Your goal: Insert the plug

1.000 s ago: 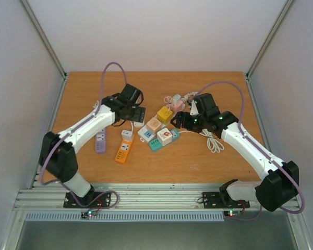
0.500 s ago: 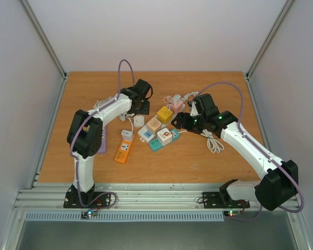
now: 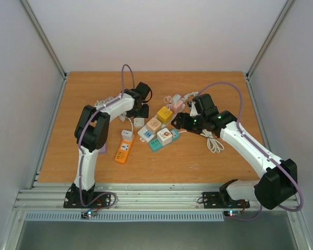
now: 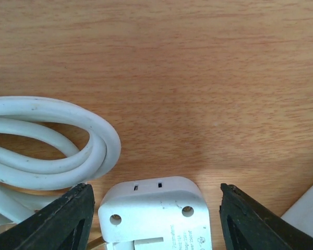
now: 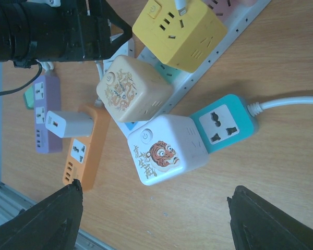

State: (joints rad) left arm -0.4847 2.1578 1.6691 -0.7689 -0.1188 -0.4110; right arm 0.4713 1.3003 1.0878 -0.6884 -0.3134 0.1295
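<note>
A white plug (image 4: 154,219) lies on the wooden table with a brass prong showing at its lower left. My left gripper (image 4: 156,194) is open and straddles it, a thin strip of wood showing on each side. From above, the left gripper (image 3: 141,108) is just behind the plug (image 3: 139,122). A coiled white cable (image 4: 52,146) lies left of the plug. My right gripper (image 5: 156,219) is open and empty, hovering over bare wood in front of a white tiger-printed socket cube (image 5: 167,150) and a teal socket (image 5: 224,122).
An orange power strip (image 3: 124,151) carries a white adapter (image 3: 127,135). A purple strip (image 5: 41,114) lies beside it. Beige (image 3: 154,124) and yellow (image 3: 165,114) cubes sit on a white strip. A loose white cord (image 3: 214,141) lies under the right arm.
The left arm folded its elbow in and carried its gripper back and right, over the white plug. Its jaws narrowed around the plug. The right arm has not moved.
</note>
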